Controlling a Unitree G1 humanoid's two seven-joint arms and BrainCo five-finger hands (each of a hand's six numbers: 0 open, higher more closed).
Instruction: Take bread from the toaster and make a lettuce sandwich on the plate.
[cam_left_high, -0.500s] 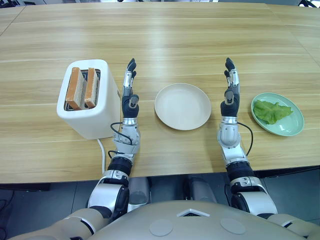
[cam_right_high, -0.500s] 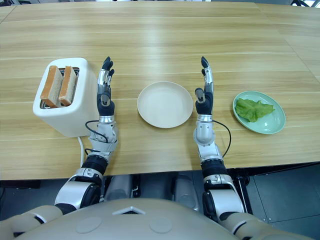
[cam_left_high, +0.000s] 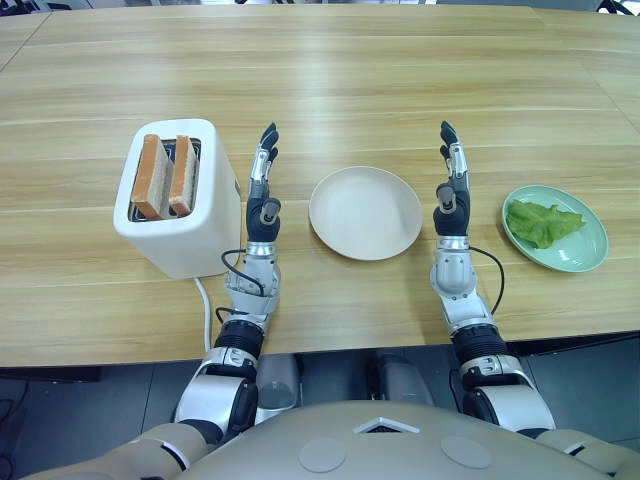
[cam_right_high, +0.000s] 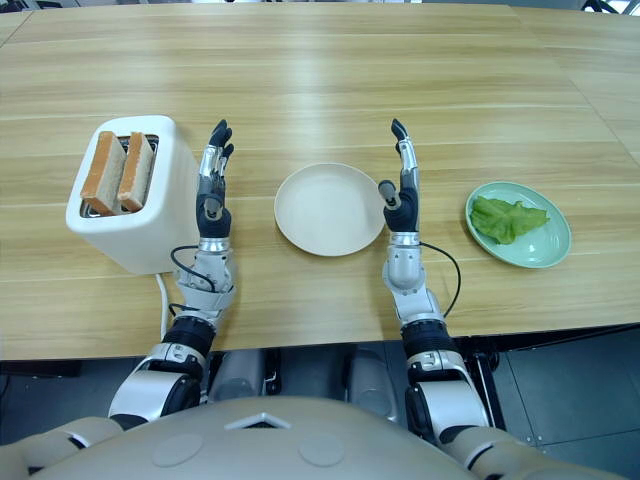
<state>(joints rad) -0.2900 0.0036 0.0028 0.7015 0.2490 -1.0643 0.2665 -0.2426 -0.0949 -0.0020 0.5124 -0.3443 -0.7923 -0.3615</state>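
Note:
A white toaster (cam_left_high: 178, 215) stands at the left of the wooden table with two slices of bread (cam_left_high: 165, 175) upright in its slots. A cream plate (cam_left_high: 365, 212) lies bare in the middle. At the right, a green plate (cam_left_high: 580, 250) carries a lettuce leaf (cam_left_high: 542, 222). My left hand (cam_left_high: 263, 190) is raised between the toaster and the cream plate, fingers straight and holding nothing. My right hand (cam_left_high: 451, 185) stands just right of the cream plate, likewise open, fingers pointing up.
The toaster's white cord (cam_left_high: 206, 308) runs off the near table edge beside my left forearm. The table (cam_left_high: 320, 70) stretches wide and bare behind the plates.
Both hands have drifted slightly inward toward the cream plate, the right one more so. Toaster, bread, plates and lettuce have not moved.

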